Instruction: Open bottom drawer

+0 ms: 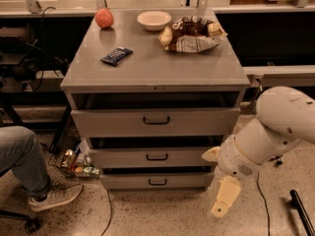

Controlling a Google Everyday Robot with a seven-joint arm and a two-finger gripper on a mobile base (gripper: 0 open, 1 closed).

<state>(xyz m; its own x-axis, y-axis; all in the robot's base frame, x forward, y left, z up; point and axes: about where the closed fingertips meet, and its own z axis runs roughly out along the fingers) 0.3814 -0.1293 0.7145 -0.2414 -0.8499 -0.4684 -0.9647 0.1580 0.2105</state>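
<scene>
Speckled floor (157, 222), cables (108, 216) lying around, dark benches (280, 72) behind the grey table (172, 68), dim warm light. The hand (220, 211) hangs low, right of the table.

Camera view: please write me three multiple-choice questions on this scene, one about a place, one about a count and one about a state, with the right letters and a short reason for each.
1. Where is the robot's cream gripper relative to the grey metal cabinet?
A. On its top
B. Inside its top drawer
C. Low at its right, near the floor

2. How many grey drawer fronts with black bar handles does the cabinet have?
A. Two
B. Three
C. Four

3. The small black bar handle of the low, wide grey bottom drawer is:
A. Free, with nothing touching it
B. Held by the gripper
C. Covered by a cloth

Answers:
1 C: the gripper hangs right of the bottom drawer, just above the floor.
2 B: three drawer fronts are stacked.
3 A: the handle shows whole, and the gripper is apart, to its right.
</scene>
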